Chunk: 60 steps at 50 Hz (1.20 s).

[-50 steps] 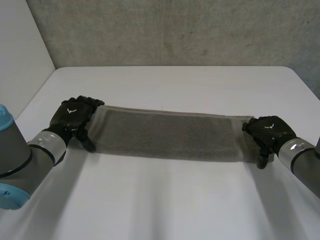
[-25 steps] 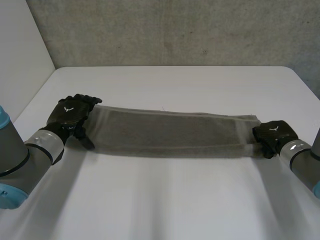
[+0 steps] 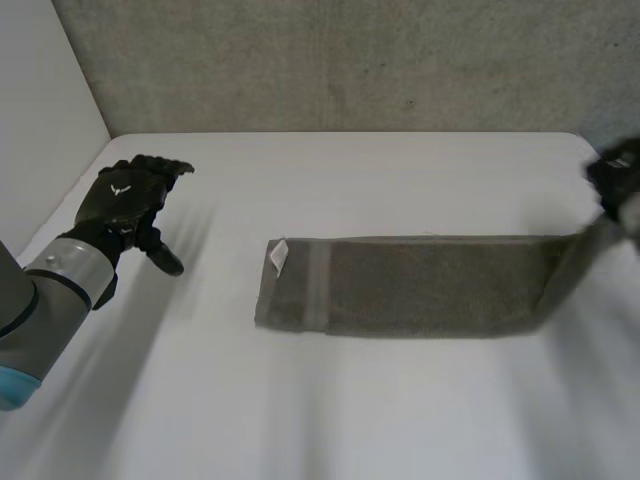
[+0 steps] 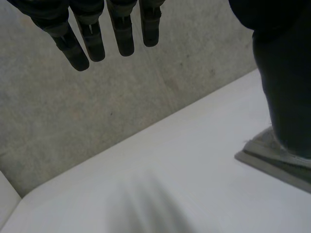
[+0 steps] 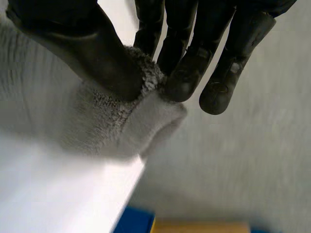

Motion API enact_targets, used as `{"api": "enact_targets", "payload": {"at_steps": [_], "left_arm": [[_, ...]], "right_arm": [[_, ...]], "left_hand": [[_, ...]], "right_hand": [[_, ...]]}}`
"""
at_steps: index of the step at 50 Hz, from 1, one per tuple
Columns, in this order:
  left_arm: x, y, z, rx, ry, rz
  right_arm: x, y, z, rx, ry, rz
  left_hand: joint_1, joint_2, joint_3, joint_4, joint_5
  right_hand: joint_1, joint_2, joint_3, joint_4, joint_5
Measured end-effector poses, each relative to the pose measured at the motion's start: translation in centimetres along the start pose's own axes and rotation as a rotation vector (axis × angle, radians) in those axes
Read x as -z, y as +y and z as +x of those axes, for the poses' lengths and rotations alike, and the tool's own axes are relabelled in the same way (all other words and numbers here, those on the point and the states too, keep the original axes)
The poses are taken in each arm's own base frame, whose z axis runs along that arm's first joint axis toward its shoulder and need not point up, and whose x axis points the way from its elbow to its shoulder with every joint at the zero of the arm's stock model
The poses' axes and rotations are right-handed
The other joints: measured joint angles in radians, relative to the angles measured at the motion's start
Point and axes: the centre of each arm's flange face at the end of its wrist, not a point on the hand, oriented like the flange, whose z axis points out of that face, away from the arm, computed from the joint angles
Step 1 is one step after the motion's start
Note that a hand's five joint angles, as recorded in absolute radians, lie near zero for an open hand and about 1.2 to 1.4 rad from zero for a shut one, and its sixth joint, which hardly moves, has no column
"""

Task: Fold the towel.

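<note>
- Saw a grey towel (image 3: 420,285) folded into a long strip, lying across the white table (image 3: 330,420).
- Saw a small white tag (image 3: 279,256) on top of the towel's end nearest the left hand (image 3: 122,200).
- Found the other end of the towel lifted off the table, going up to the right hand (image 3: 620,180) at the table's right side.
- In the right wrist view, saw the right hand (image 5: 92,48) pinching a bunched bit of towel (image 5: 102,121) between its thumb and fingers (image 5: 187,73).
- Found the left hand held up over the left side of the table, well apart from the towel, holding nothing.
- In the left wrist view, saw the left hand's fingers (image 4: 92,39) straight and a little spread, with the thumb off to one side.
- Saw a corner of the towel (image 4: 272,158) lying flat on the table just past that thumb.
- Saw a rough grey wall (image 3: 350,60) behind the table.
</note>
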Motion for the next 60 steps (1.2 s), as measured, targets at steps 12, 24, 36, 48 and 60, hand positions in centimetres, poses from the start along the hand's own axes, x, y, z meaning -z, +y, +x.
{"api": "enact_targets", "payload": {"at_steps": [12,24,36,48,60], "left_arm": [[0.1,-0.9,0.7,-0.004,0.019,0.027],[0.3,-0.3,1.4,0.0,0.04,0.01],[0.4,0.2,1.8,0.003,0.051,-0.003],[0.5,0.6,2.3,0.006,0.066,-0.017],[0.5,1.1,3.1,0.007,0.089,-0.03]], "right_arm": [[11.0,-15.8,-12.6,0.011,-0.297,0.485],[15.3,-15.5,-21.7,0.084,-0.508,0.516],[13.4,-14.0,-13.9,-0.187,-0.394,0.38],[11.1,-4.8,-10.6,-0.323,-0.414,0.122],[10.1,-0.4,-12.4,-0.367,-0.497,0.008]], "left_hand": [[0.0,0.0,0.0,0.0,0.0],[0.0,0.0,0.0,0.0,0.0],[0.0,0.0,0.0,0.0,0.0],[0.0,0.0,0.0,0.0,0.0],[0.0,0.0,0.0,0.0,0.0]], "right_hand": [[-0.001,0.0,0.009,0.0,0.0],[-1.031,-1.006,-1.024,-1.042,-1.069],[-1.098,-1.051,-1.084,-1.088,-1.097],[-1.04,-1.012,-1.049,-1.057,-1.036],[-0.815,-0.778,-0.815,-0.822,-0.804]]}}
